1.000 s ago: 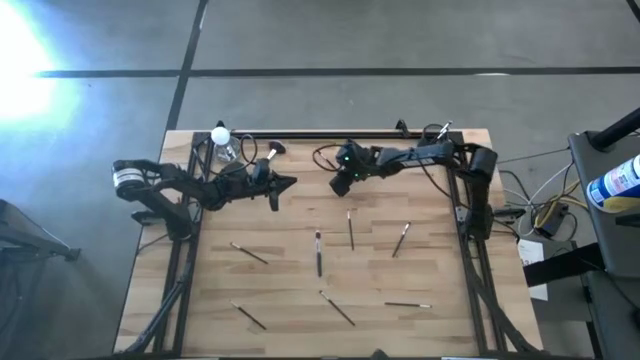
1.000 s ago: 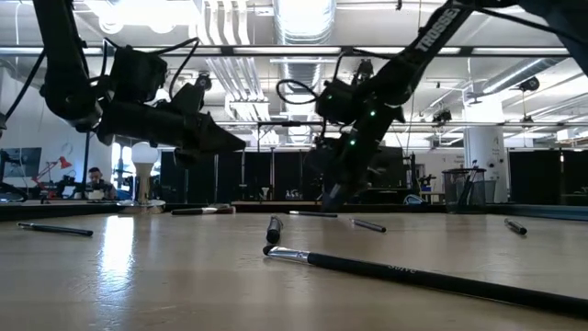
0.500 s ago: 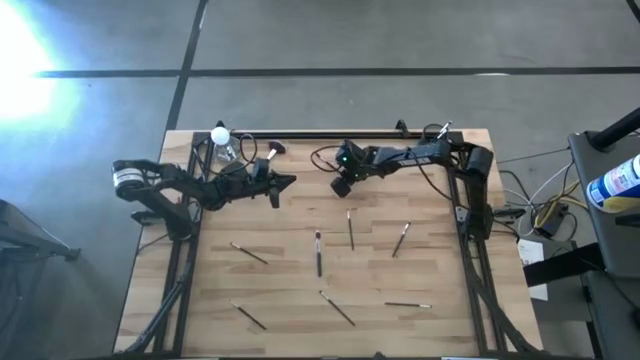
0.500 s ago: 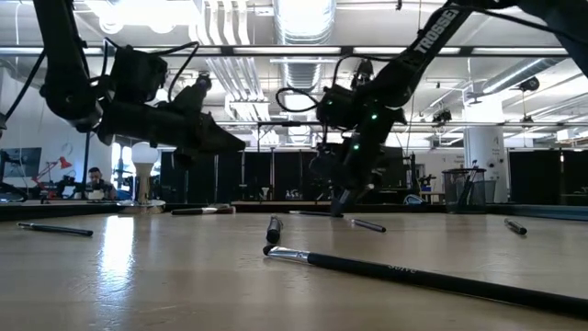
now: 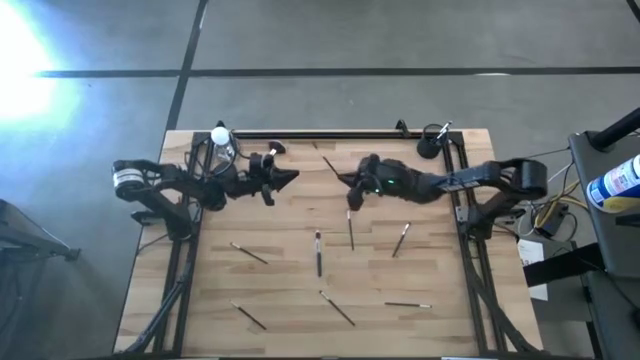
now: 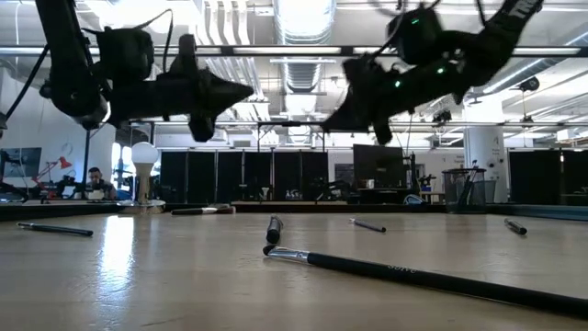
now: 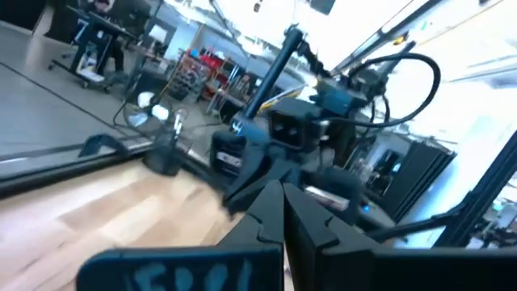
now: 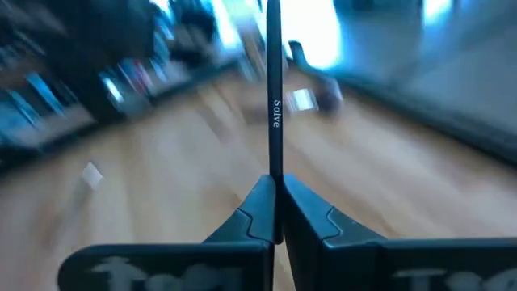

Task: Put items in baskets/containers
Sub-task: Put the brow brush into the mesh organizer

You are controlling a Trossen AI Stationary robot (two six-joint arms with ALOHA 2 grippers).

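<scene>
Right claw pinches a thin brush above scattered brushes; left claw closed.

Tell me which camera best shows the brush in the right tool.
The right wrist view: the thin brush stands clamped between the shut right tool. The high view shows only a sliver; the low view hides it in silhouette.

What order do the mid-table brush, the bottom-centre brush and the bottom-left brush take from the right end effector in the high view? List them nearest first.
1. Mid-table brush: just below the right end effector in the picture.
2. Bottom-centre brush: near the table's lower edge, centre.
3. Bottom-left brush: towards the lower left corner.
</scene>
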